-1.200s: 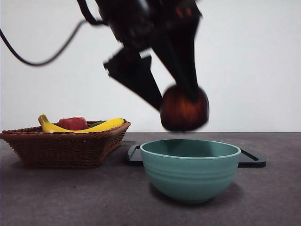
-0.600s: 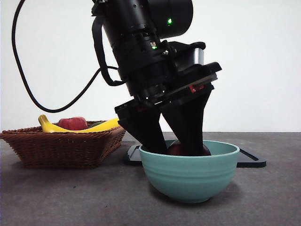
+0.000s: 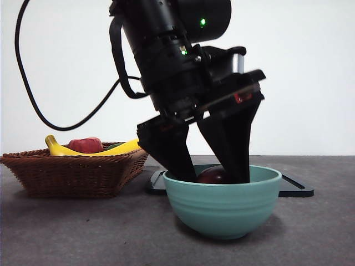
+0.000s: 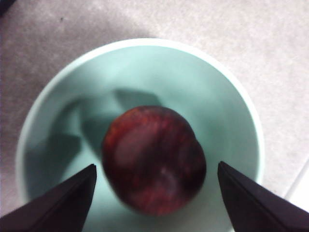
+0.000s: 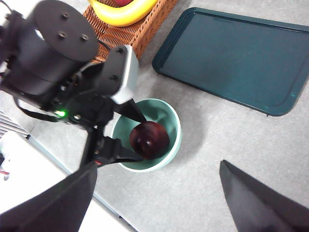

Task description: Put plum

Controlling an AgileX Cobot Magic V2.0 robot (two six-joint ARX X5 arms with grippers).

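Note:
The plum [image 3: 213, 175], round, glossy and dark maroon, lies inside the teal bowl [image 3: 222, 208]. My left gripper [image 3: 213, 173] reaches down into the bowl with its jaws spread on either side of the plum. In the left wrist view the plum [image 4: 153, 164] rests on the bowl's floor, the bowl [image 4: 145, 43] surrounds it, and the left gripper [image 4: 155, 166] is open with a gap at each jaw. My right gripper [image 5: 158, 165] hangs open and empty high above, looking down on the plum [image 5: 149, 139] and bowl [image 5: 174, 121].
A wicker basket [image 3: 72, 172] at the left holds a yellow banana [image 3: 119, 148] and a red apple-like fruit [image 3: 86, 144]. A dark flat tray [image 3: 297, 188] lies behind the bowl; it also shows in the right wrist view [image 5: 236, 53].
The left gripper came down with the plum from above the bowl into it. Its jaws have since spread and the plum now rests free in the bowl.

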